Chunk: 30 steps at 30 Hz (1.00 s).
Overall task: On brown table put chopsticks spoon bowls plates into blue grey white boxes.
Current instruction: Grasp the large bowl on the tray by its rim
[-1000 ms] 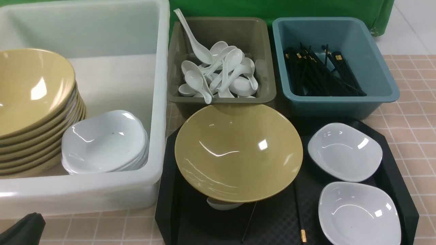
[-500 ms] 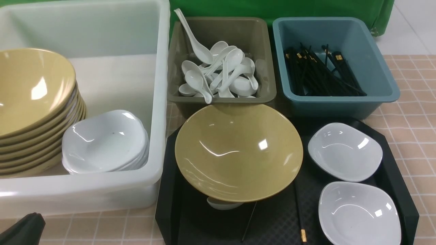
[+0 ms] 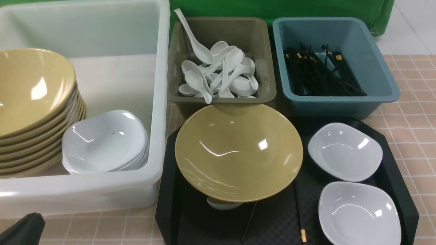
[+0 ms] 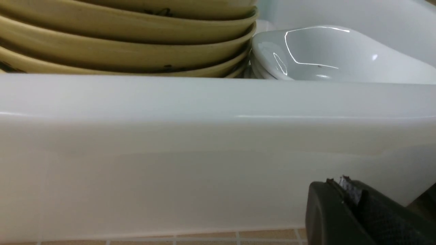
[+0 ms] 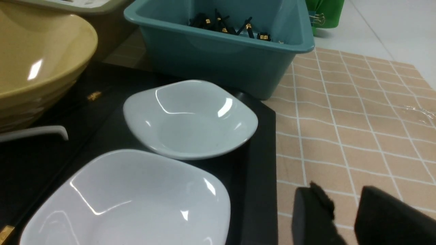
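A yellow bowl (image 3: 238, 151) stands on the black tray, with a white spoon (image 3: 221, 204) poking out from under its near edge. Two white plates (image 3: 344, 151) (image 3: 359, 214) lie to its right. Black chopsticks (image 3: 301, 217) lie between bowl and plates. My left gripper (image 4: 339, 182) is shut and empty, low against the white box's near wall (image 4: 204, 153). My right gripper (image 5: 340, 194) is open and empty over the brown table (image 5: 357, 112), just right of the tray and near the closer plate (image 5: 129, 200). The front view does not show it.
The white box (image 3: 160, 102) holds a stack of yellow bowls (image 3: 30, 92) and stacked white plates (image 3: 102, 141). The grey box (image 3: 255, 34) holds several spoons; the blue box (image 3: 374, 61) holds several chopsticks. The black tray (image 3: 402, 190) sits in front of them.
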### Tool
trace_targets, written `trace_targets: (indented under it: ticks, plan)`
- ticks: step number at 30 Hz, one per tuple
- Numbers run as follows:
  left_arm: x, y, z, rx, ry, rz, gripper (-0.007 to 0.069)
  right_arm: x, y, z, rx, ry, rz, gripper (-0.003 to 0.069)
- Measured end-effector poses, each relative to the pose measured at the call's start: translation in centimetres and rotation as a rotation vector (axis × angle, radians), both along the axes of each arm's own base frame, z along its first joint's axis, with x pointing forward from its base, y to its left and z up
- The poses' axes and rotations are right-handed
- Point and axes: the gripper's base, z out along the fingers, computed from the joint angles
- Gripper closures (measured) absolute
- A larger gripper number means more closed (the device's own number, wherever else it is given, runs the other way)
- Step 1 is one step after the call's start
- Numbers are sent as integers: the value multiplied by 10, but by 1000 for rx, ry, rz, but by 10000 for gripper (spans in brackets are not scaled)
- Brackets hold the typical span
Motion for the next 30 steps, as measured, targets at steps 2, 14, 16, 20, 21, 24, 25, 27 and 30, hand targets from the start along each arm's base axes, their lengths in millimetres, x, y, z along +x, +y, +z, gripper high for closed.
trace_targets:
  ticks: [2, 14, 16, 20, 21, 24, 25, 27, 30]
  plan:
    - [0, 0, 0, 6, -4, 1, 631, 0, 0, 0, 0, 0, 0, 420]
    - [2, 2, 32, 68, -362, 13, 631, -2, -4, 49, 22, -556, -38, 420]
    - [0, 2, 45, 66, -500, 17, 631, -8, -5, 64, 42, -726, -47, 420]
    - [-8, 1, 65, 47, -743, 22, 631, -20, -6, 80, 174, -945, -29, 420]
    - [-12, 1, 72, 32, -827, 22, 631, -24, -7, 85, 248, -1017, -7, 420]
    - [-20, 2, 82, -17, -974, 20, 631, -27, -7, 88, 316, -1060, 16, 420]
    - [-24, 3, 86, -52, -1036, 16, 631, -27, -7, 88, 341, -1059, 24, 420]
    - [-29, 3, 100, -104, -1067, 7, 631, -27, -7, 93, 374, -1040, 33, 426]
    - [-38, 4, 136, -151, -1038, -1, 631, -29, -6, 114, 376, -989, 34, 463]
